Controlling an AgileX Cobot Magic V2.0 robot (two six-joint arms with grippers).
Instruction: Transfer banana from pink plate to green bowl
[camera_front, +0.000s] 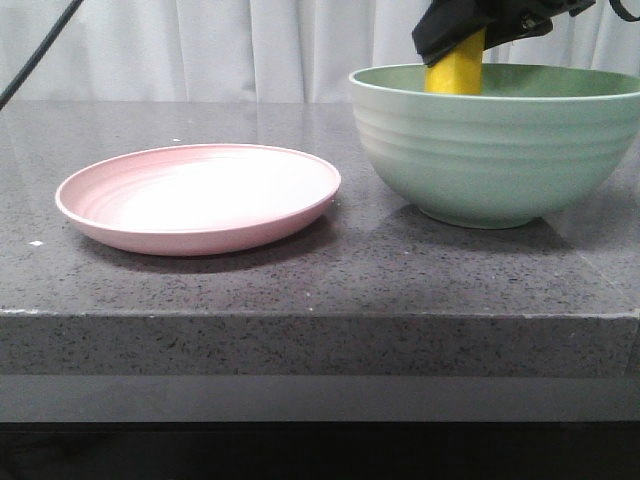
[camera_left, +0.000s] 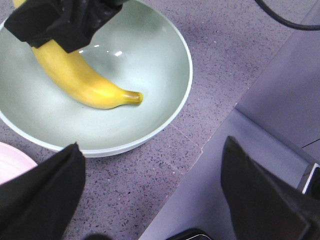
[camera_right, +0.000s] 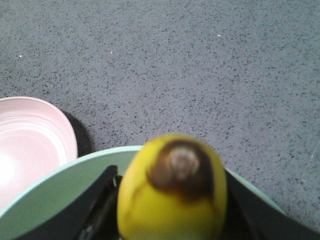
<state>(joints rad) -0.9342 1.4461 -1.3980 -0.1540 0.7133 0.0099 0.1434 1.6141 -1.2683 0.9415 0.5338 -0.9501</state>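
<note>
Banana (camera_left: 80, 80): inside green bowl (camera_front: 500, 150), tip low near bowl floor.
Right gripper (camera_front: 470, 35): squeezing banana, just above bowl rim.
Left gripper (camera_left: 150, 195): wide apart, holding nothing.
Pink plate (camera_front: 200, 195): at 9 o'clock from bowl, small gap between rims.

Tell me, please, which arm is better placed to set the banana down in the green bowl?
The right. Its claw already grips the banana inside the green bowl, so it only needs to release. The left claw is open beside the bowl.

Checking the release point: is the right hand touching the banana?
Touching. In the left wrist view, the right hand clamps the banana near its upper end; the right wrist view shows fingers pressed against both its sides.
</note>
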